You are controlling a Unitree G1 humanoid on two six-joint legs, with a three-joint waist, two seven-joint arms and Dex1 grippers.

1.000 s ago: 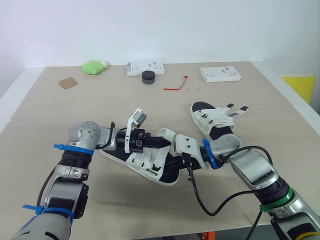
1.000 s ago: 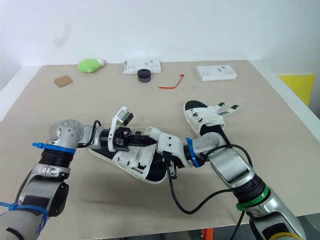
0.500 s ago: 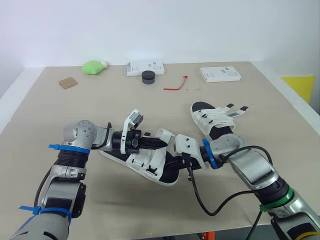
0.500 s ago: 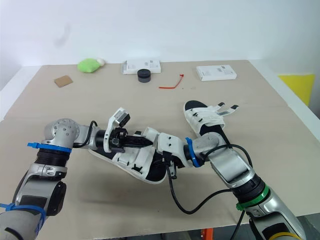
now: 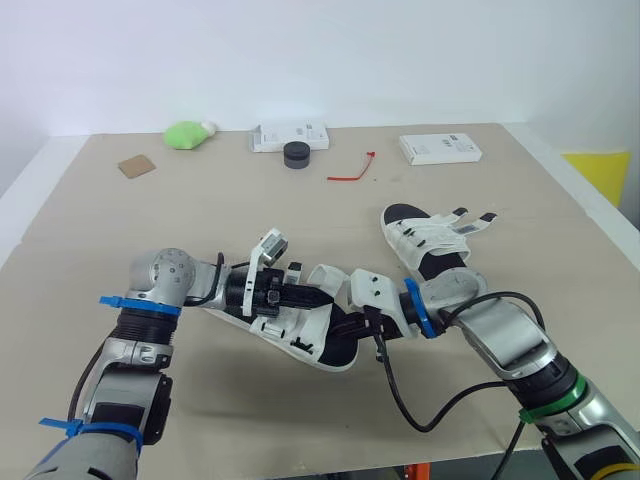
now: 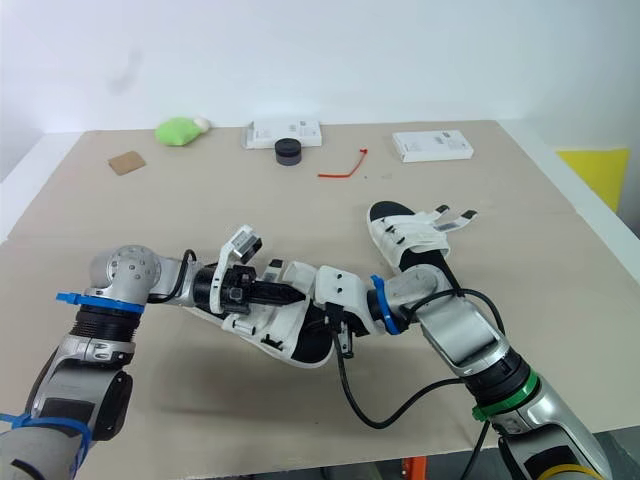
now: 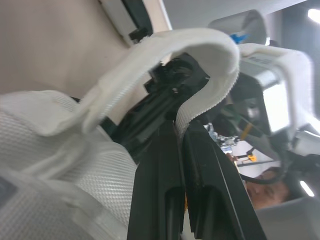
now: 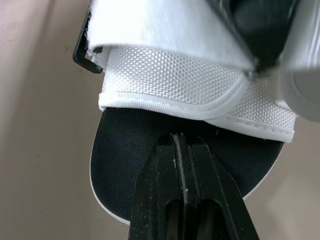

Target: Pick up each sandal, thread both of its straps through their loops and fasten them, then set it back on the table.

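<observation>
Sandal lies near the front middle of the table, toe end toward the robot's right, black insole up, with both grippers on it. Left gripper reaches in from the left, lying low over the white upper. In the left wrist view its fingers are clenched on a white strap, which arches over the tips and drops into the slit between them. Right gripper comes in from the right at the toe end. Its fingers are pressed tight together with nothing seen between them, tips against the black insole just below the edge of the white mesh upper. A black loop sits at the corner of that upper. Second sandal lies farther back on the right, just beyond the right arm, with its two straps undone and sticking out to the right. Along the far edge of the table are a green toy, a cardboard scrap, a white box with a black puck just in front of it, a red tie and another box.
</observation>
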